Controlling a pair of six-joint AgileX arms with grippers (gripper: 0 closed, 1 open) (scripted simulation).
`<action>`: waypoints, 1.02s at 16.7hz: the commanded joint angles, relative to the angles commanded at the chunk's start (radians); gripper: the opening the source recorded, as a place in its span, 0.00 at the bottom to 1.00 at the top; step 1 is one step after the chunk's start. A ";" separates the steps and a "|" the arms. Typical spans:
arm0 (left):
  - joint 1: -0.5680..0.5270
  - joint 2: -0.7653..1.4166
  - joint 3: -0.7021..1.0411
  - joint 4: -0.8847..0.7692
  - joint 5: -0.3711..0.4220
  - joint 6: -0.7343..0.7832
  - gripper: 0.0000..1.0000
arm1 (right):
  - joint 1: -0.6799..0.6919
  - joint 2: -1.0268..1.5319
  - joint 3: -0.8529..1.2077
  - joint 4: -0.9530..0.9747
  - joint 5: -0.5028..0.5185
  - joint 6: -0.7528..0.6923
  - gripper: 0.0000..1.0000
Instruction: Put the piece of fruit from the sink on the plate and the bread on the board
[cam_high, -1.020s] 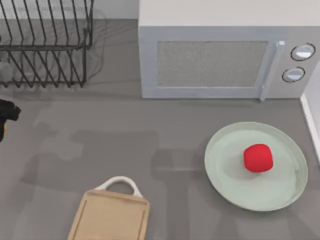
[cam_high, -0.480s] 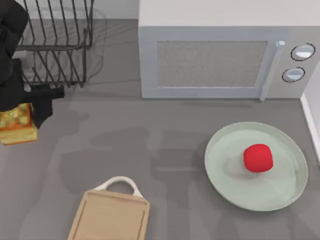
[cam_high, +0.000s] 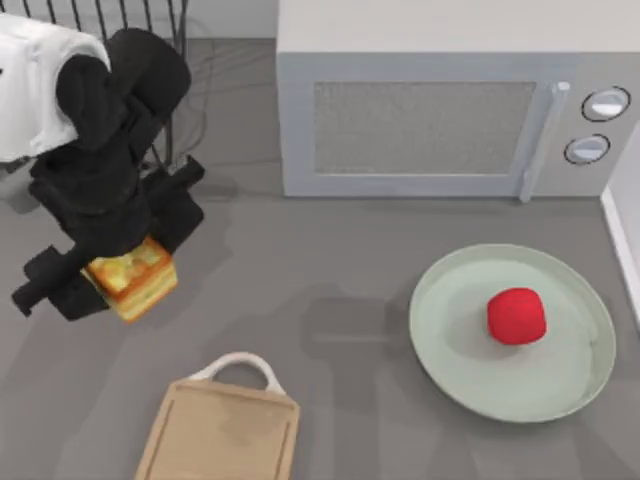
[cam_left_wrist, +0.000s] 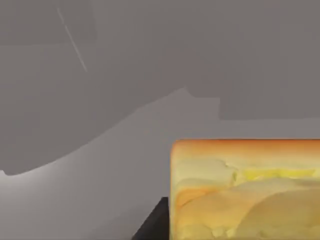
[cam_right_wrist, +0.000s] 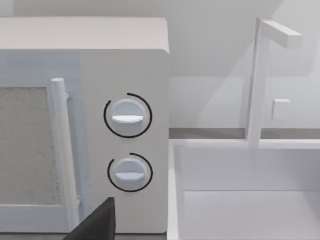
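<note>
Left arm, AgileX: was seen reaching in from the top view's upper left, white upper segment over the dish rack (cam_high: 110, 25), black wrist angled down and toward the table's middle. Left gripper (cam_high: 125, 275): was held above the grey table (cam_high: 330, 300), fingers clamped on the bread (cam_high: 132, 277), one black finger (cam_high: 50, 285) projecting on the side nearer the table's left edge, the other (cam_high: 180, 195) on the side toward the microwave (cam_high: 440, 120). The bread: golden-brown top, pale yellow sides, was carried tilted between the fingers, clear of the surface; in the left wrist view its toasted face (cam_left_wrist: 247, 190) was recorded close up, a black finger edge (cam_left_wrist: 152, 225) just beside it, grey table beyond. The board (cam_high: 220, 430): light wood, white arched handle pointing toward the gripper, was noted lying flat below and slightly to the right of the fingertips, near but apart from the bread, nothing on it. The plate (cam_high: 560, 390): pale green, was logged well apart from the fingers, at the table's right. The piece of fruit (cam_high: 516, 316): red, was recorded resting on the plate, near its middle. Right arm: was parked; a dark finger tip (cam_right_wrist: 97, 222) was noted in the right wrist view before the microwave's two dials and beside the white sink (cam_right_wrist: 240, 200); whether those fingers were parted or closed cannot be told.
</note>
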 joint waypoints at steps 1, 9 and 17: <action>-0.032 -0.006 -0.012 0.003 0.001 -0.103 0.00 | 0.000 0.000 0.000 0.000 0.000 0.000 1.00; -0.243 -0.061 -0.118 0.008 0.039 -0.774 0.00 | 0.000 0.000 0.000 0.000 0.000 0.000 1.00; -0.341 -0.107 -0.197 -0.009 0.091 -1.094 0.00 | 0.000 0.000 0.000 0.000 0.000 0.000 1.00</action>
